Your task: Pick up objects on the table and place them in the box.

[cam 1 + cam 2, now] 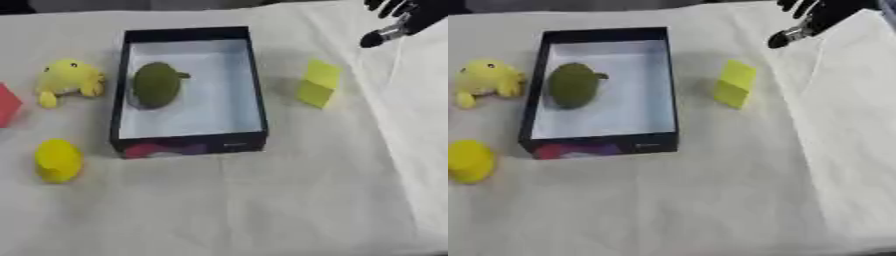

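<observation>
Holding one green object [157, 84], the box [257, 90] lies open; right hand [411, 15] hangs open, empty.

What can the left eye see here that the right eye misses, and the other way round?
Only the left eye view shows a red object at the picture's left edge. Only the right eye view shows a grey-blue part of the right arm at the picture's right edge. Both share the dark box holding a green object, a yellow plush toy, a round yellow object, a yellow block, and the right hand in the upper right corner.
</observation>
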